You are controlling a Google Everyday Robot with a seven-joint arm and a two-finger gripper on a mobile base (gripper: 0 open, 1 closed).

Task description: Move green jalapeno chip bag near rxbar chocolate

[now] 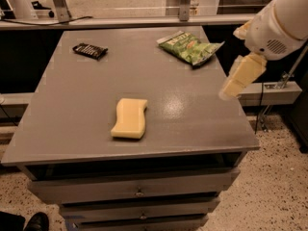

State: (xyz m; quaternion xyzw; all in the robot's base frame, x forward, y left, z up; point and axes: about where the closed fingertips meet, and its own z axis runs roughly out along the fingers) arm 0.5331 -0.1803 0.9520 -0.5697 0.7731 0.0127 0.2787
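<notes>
The green jalapeno chip bag lies flat at the far right of the grey table. The rxbar chocolate, a small dark bar, lies at the far left of the table, well apart from the bag. My gripper hangs from the white arm over the table's right edge, in front of and to the right of the bag, and touches nothing.
A pale yellow wavy sponge lies near the table's middle front. Drawers sit under the tabletop. A rail with posts runs behind the table. A dark shoe shows on the speckled floor at bottom left.
</notes>
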